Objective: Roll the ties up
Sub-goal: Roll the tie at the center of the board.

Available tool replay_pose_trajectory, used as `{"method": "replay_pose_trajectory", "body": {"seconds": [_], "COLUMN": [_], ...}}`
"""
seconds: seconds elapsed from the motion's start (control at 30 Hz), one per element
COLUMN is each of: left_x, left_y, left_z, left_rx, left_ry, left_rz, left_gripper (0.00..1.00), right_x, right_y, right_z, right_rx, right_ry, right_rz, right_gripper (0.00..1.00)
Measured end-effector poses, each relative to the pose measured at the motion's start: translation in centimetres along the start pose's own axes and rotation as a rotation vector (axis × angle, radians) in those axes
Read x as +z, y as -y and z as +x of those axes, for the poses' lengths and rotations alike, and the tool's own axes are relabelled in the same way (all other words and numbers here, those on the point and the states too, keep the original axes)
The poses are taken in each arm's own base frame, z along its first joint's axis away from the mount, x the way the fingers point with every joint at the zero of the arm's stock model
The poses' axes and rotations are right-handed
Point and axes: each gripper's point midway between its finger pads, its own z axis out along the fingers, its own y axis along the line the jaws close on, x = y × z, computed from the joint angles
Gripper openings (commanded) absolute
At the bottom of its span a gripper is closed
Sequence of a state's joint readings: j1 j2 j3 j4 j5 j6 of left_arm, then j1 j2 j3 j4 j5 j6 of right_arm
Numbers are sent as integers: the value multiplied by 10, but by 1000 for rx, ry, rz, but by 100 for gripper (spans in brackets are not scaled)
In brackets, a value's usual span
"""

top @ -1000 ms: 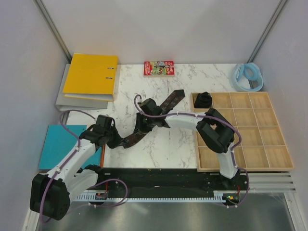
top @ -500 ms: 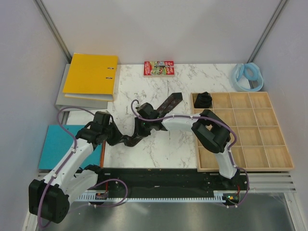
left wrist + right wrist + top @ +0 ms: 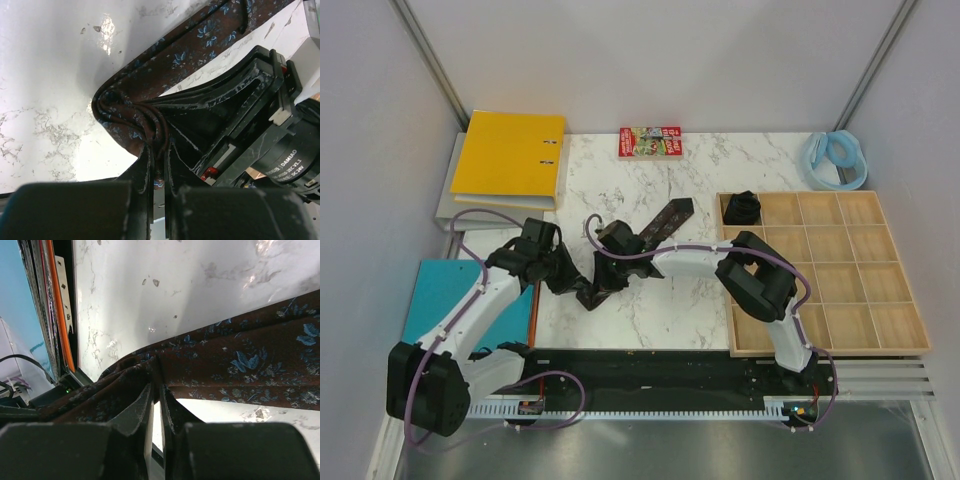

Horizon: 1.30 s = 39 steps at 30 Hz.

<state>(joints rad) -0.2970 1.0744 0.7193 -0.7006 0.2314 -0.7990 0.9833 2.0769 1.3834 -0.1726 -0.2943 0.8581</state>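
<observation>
Pinching folded end of tie (image 3: 170, 65): left gripper (image 3: 159, 155), right gripper (image 3: 156, 395).

- Yellow binder (image 3: 510, 158) lying on a grey binder (image 3: 445, 208), far left.
- Red printed booklet (image 3: 649, 141) at the far edge of the marble table (image 3: 660, 310) (cover text too small to read).
- Pale blue looped band (image 3: 835, 160), far right.
- Wooden compartment tray (image 3: 850, 285), right.
- Teal sheet (image 3: 435, 300), near left.

The white marble surface (image 3: 650, 300) carries a brown patterned tie (image 3: 670, 215) lying slantwise near its middle. A red booklet (image 3: 649, 141) sits at the far edge and a yellow binder (image 3: 510, 155) lies on a grey binder (image 3: 455, 208) at the far left corner. A wooden compartment tray (image 3: 910, 345) lies at the right, with a pale blue looped band (image 3: 835, 160) behind it.
</observation>
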Motion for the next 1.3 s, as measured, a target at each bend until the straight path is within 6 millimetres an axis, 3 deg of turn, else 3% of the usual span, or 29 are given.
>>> {"method": "replay_pose_trajectory", "body": {"seconds": [0.37,0.67,1.0,1.1,1.2,1.3], "left_x": [15,33,47,51,55,57], "left_y": [-1,-5,1,2,4,8], "left_z": [-3,-2,-9,-12,-14,-17], "left_rx": [21,26,38,44,52,65], "left_ry": [-60,-102,-105,-106,-112,-111], "left_rz": [-40,-71,-71,-71,-75,-71], "left_gripper": [2,2,7,15,44,54], "right_x": [1,8,-7,-19,-32,-44], "right_y": [-2,11,30,38,45,47], "right_z": [4,9,6,8,9,10], "right_rx": [6,22,41,34,23,7], "right_ry": [-8,-32,-48,-52,-47,-36], "right_rz": [-1,31,59,81,108,121], "right_gripper": [16,17,29,30,31,32]}}
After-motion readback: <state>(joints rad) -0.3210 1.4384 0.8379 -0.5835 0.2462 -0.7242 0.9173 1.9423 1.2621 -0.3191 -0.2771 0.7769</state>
